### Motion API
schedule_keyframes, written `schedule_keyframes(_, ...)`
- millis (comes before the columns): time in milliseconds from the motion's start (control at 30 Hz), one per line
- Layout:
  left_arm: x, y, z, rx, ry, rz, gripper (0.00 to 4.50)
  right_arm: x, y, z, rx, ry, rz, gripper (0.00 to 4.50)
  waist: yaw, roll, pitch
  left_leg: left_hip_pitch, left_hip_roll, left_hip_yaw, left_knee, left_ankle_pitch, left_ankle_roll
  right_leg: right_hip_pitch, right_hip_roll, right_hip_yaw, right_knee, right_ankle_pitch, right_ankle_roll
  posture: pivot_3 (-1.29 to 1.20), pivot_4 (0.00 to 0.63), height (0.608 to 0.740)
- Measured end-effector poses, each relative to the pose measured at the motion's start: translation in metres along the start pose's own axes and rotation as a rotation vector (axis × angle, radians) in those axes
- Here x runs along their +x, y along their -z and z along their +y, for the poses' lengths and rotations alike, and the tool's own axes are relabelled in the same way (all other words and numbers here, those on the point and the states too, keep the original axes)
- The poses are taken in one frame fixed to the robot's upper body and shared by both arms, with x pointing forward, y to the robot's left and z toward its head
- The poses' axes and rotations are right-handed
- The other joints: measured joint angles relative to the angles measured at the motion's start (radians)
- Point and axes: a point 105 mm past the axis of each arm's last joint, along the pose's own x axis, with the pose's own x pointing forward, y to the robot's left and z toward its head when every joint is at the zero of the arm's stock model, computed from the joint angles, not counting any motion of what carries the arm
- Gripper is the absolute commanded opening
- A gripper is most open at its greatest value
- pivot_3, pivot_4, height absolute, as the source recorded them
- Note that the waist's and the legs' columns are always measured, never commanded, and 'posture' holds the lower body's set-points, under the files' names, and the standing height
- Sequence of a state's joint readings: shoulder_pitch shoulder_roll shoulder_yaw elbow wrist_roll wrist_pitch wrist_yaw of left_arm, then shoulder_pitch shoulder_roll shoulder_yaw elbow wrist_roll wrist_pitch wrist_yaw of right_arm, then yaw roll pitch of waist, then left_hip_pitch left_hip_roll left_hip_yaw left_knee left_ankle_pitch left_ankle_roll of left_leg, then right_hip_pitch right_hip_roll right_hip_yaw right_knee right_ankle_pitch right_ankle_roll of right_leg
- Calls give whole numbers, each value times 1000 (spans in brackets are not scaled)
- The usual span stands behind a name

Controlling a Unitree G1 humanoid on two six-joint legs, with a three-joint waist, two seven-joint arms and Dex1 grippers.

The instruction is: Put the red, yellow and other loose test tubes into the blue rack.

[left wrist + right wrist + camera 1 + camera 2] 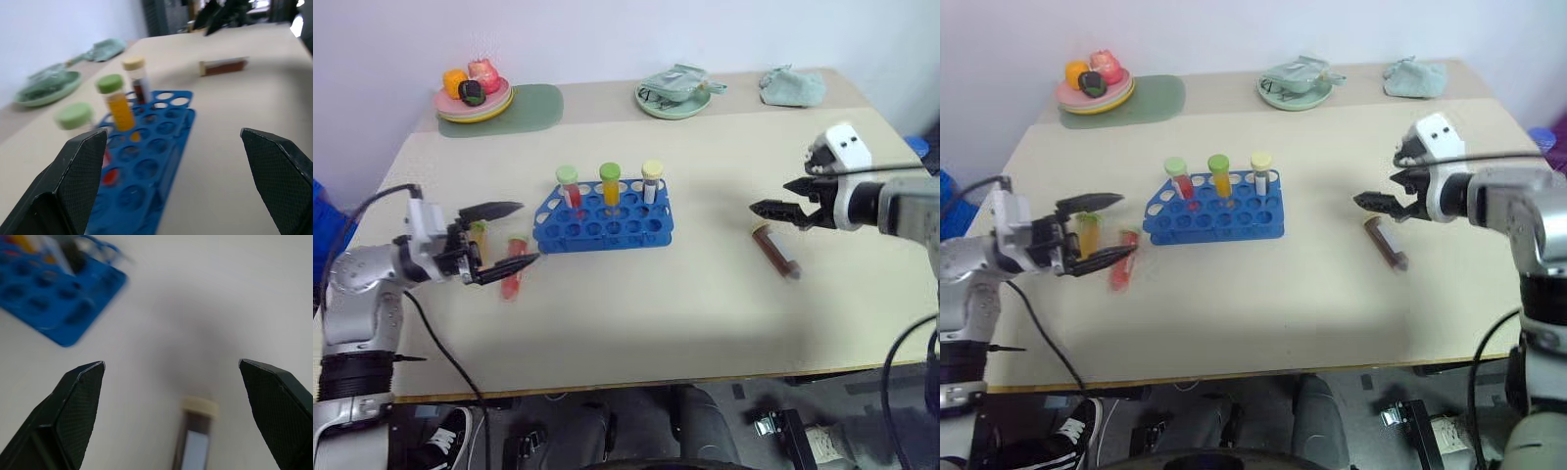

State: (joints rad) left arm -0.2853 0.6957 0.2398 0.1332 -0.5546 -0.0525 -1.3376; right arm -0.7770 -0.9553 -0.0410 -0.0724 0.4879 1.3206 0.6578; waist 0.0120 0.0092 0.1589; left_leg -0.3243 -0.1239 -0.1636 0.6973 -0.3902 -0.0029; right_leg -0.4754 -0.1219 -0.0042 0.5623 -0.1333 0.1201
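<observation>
blue rack (605,217) sits mid-desk, three capped tubes upright in back row; red tube (513,266) and yellow tube (479,235) lying loose toward left edge; brown tube (775,250) lying toward right edge; left gripper (501,238) over the left pair, jaws spread wide, empty; right gripper (785,209) above brown tube, jaws apart, holding nothing

Bare table (636,304) around brown tube (775,250) (rack (604,220) well apart).

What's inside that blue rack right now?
The blue rack holds three upright capped tubes along its back row: a red-filled tube, a yellow-filled tube and a dark-filled tube. The other holes look empty. The tubes' bottoms are hidden.
</observation>
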Motion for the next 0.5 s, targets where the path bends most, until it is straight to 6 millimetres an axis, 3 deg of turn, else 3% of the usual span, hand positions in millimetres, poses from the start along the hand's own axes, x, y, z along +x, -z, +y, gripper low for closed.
schedule_keyframes(67, 0, 0, -1, 3, -3, 2, 4441, 1, 5, -3, 28, 30, 70, 4500, 1, 0, 0, 0, 0, 0, -1, 0, 0, 0, 1, 0, -1, 0, 0, 0, 150, 740)
schedule_keyframes(267, 4, 1, -12, 6, -3, 0, 4441, 14, 47, -12, 168, 58, 303, 4500, 2, 0, 0, -1, 0, 1, 1, -1, 1, 0, 0, 0, -1, 1, 0, 0, 150, 740)
schedule_keyframes(500, 8, -4, -25, 23, 9, 3, 4441, 21, 59, -9, 180, 33, 419, 4500, -2, 0, 0, 0, 0, 4, 0, -1, 1, 0, 0, 1, -1, 1, 0, 0, 150, 740)
